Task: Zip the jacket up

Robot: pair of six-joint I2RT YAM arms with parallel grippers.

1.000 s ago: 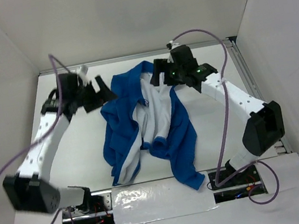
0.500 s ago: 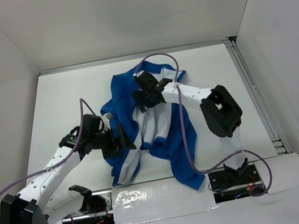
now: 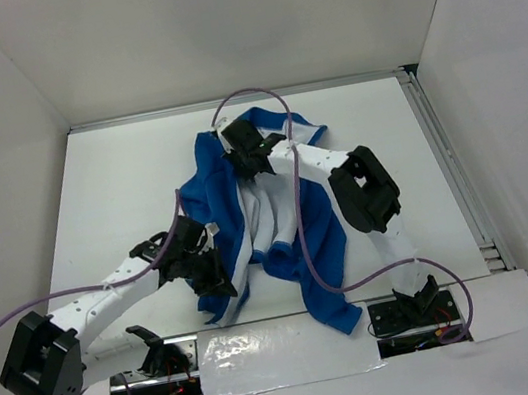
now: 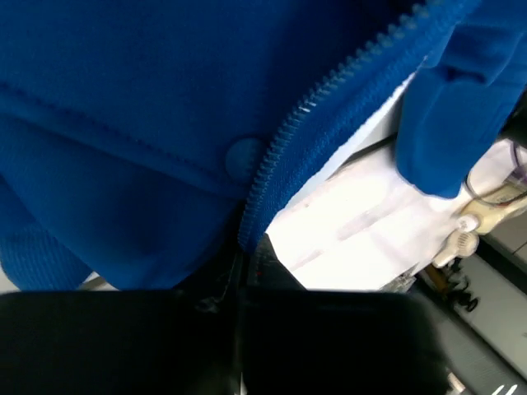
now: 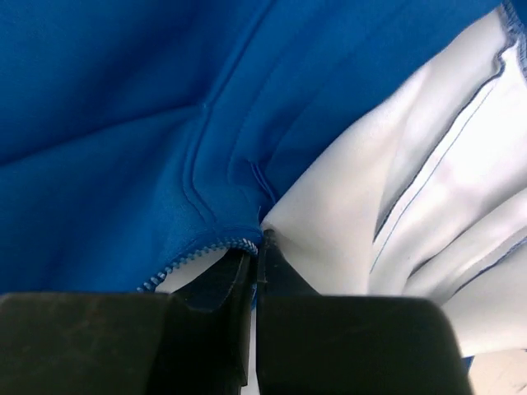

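Jacket (image 3: 306,236): royal blue, white lining (image 3: 267,212) showing; lies open and rumpled at the middle of the white surface (image 3: 119,181), collar toward the far edge, hem toward the arm bases. Front unzipped; the two front edges lie apart with lining between them. A second ago its near-left hem was spread a little wider; it is now bunched under the left arm.

Left claw (image 3: 220,288): at the jacket's near-left corner, on the hem of the left front panel. A second ago it hung wide open beyond the jacket's far-left side; half a second ago it stood beside the left panel, not yet closed. Now clenched on the jacket. In the left wrist view the fingers (image 4: 247,280) meet on the bottom end of the blue zipper teeth (image 4: 329,90), which run up and right from the grip.

Right claw (image 3: 239,166): at the jacket's far end, just below the collar on the left panel. A second ago it hovered open over the right side of the jacket's far end; it has since crossed over the lining. Now clenched on the jacket. The right wrist view shows the fingers (image 5: 239,284) pinched where blue fabric, a short run of zipper teeth (image 5: 193,257) and white lining meet.
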